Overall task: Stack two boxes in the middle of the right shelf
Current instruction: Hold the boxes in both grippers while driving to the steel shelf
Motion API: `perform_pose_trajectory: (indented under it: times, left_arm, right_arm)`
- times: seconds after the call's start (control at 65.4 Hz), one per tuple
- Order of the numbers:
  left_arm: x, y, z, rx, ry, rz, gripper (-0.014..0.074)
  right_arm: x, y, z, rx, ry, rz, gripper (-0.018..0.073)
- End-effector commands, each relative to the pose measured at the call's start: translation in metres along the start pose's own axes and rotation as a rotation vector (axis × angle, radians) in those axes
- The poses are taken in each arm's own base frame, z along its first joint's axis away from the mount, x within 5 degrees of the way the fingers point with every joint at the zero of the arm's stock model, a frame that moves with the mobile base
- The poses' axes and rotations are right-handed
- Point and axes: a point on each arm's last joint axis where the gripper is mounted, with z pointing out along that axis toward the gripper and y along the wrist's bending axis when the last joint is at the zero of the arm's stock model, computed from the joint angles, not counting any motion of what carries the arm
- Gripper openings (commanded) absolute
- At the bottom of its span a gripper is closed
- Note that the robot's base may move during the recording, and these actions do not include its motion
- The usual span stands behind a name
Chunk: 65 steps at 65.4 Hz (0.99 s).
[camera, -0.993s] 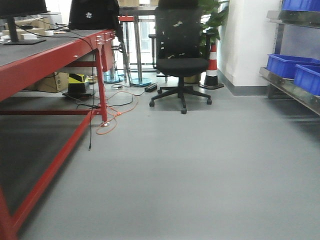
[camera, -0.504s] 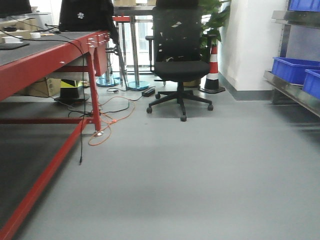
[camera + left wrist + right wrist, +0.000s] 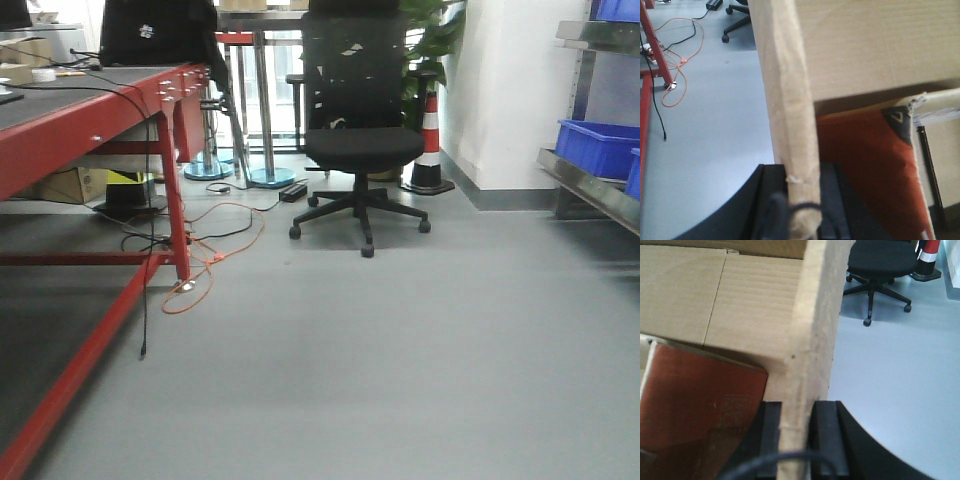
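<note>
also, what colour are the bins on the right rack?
Blue. The bins sit on the steel rack, clearest in the exterior front-facing view.

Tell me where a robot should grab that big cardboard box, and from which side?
By its thin side walls, one per arm. Each wall edge is narrow enough to slip between two fingers, one inside, one outside. The left pincer and right pincer clamp the cardboard box that way on opposite sides, which probably keeps such a wide load level.
</note>
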Motion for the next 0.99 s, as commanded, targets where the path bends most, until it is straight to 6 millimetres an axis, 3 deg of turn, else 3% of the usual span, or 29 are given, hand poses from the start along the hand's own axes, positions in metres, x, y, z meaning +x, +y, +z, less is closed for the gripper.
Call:
perform_pose_trajectory:
  times: [0.0, 0.978]
  left_arm:
    - [-0.0059, 0.0023, -0.0093, -0.026, -0.062, 0.017, -0.0111]
    - [-0.0059, 0.0023, -0.0093, -0.026, -0.062, 0.017, -0.0111]
  right_arm:
    - [-0.0082, -0.0061, -0.0074, 0.057, -0.073, -0.034, -0.0153]
    - [-0.0082, -0.0061, -0.0074, 0.057, -0.073, -0.034, -0.0153]
